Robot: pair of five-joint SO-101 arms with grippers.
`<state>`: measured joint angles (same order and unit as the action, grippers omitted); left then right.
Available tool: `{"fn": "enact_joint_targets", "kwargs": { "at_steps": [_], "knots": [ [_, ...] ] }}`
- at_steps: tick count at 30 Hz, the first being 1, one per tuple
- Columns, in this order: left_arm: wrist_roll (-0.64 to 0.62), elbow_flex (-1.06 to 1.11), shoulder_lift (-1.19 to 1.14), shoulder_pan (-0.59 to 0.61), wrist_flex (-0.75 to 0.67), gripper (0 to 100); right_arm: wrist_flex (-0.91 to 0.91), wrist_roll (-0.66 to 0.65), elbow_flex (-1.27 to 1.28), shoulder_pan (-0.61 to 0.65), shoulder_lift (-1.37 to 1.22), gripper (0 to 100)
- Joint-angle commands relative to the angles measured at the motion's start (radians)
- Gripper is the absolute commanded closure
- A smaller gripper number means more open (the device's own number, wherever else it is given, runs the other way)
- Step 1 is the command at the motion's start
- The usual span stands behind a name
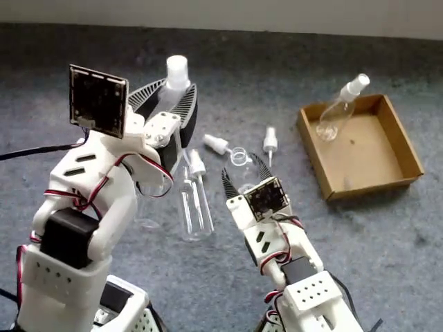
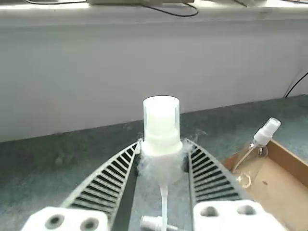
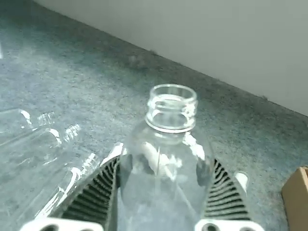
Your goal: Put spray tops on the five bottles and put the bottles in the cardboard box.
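Note:
My left gripper (image 1: 173,93) (image 2: 162,151) is held above the table, shut on a white spray top (image 1: 177,69) (image 2: 161,125) whose thin dip tube (image 2: 163,202) hangs down between the fingers. Lower and to its right, my right gripper (image 1: 242,169) (image 3: 163,173) is shut on a clear bottle (image 1: 240,156) (image 3: 166,159) that stands upright with its neck open. The cardboard box (image 1: 387,149) (image 2: 288,163) lies at the right. A capped bottle (image 1: 339,107) (image 2: 257,144) leans over the box's far-left wall.
Two loose spray tops (image 1: 216,144) (image 1: 270,142) lie on the grey carpet between the arms and the box. Uncapped clear bottles (image 1: 195,207) (image 3: 33,139) lie flat between the two arms, one partly behind the left arm. A pale wall runs along the far side.

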<state>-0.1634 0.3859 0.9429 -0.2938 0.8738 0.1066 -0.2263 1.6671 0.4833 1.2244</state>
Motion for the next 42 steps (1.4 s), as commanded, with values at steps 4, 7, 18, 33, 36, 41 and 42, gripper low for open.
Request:
{"fn": "enact_joint_targets", "kwargs": {
  "at_steps": [4,7,18,33,36,41,42],
  "knots": [
    [-0.011,0.154,0.033,-0.11,-0.354,99,0.091,-0.014,0.058,0.008,0.016,89.0],
    [-0.009,0.205,0.033,-0.136,-0.485,99,0.179,-0.012,0.068,0.008,0.016,89.0],
    [-0.006,0.229,0.035,-0.189,-0.655,99,0.231,0.064,0.176,0.005,0.016,89.0],
    [-0.006,0.143,0.05,-0.257,-0.551,99,0.188,0.066,0.176,0.007,0.016,89.0],
    [0.04,0.148,0.061,-0.26,-0.549,99,0.182,0.068,0.176,0.007,0.016,89.0],
    [0.107,0.196,0.067,-0.26,-0.549,99,0.177,0.071,0.176,0.007,0.016,89.0],
    [0.107,0.203,0.067,-0.26,-0.549,99,0.177,0.071,0.176,0.007,0.016,89.0]
  ]
}}
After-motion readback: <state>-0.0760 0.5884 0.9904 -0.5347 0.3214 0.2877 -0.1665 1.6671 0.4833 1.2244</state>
